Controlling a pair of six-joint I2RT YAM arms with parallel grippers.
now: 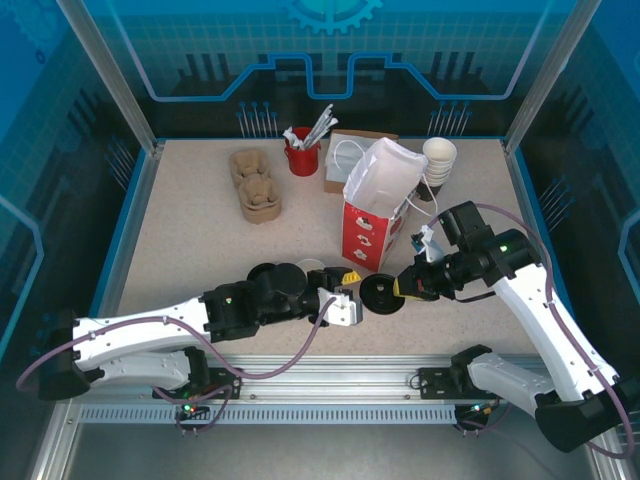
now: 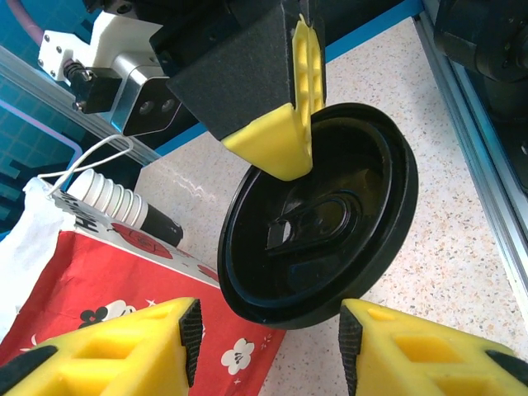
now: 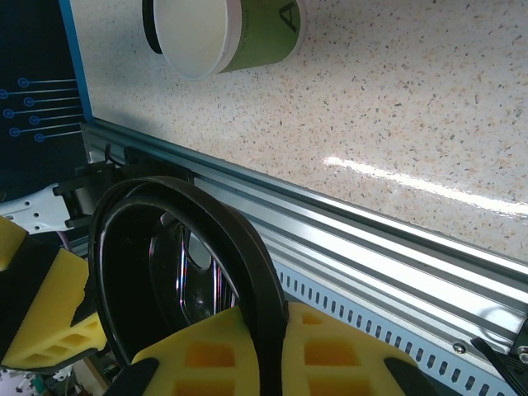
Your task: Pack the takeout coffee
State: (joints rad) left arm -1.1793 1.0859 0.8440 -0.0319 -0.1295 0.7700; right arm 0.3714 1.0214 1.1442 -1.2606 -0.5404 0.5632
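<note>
1. Where the arms meet at mid-table, just past the near rail, the right gripper is clamped on the rim of the black lid.
2. Lid is held tilted, its face turned up, above the table. The left wrist view sees its top face with the sip flap.
3. Left gripper points at the lid with its jaws apart and nothing between them. The lid's lower edge sits just off the yellow fingertips; I cannot tell if it touches.
4. Cup is on the table just behind the left wrist, apart from both grippers. Green wall, white inside, mouth open. In the top view the left arm partly hides it.
5. Red bag stands upright just behind the lid, top open, white lining showing.
6. Far side, left to right:
   - two cardboard carriers
   - red mug holding white sticks
   - flat brown bag
   - stack of white cups on a black stack, by the red bag's far corner
</note>
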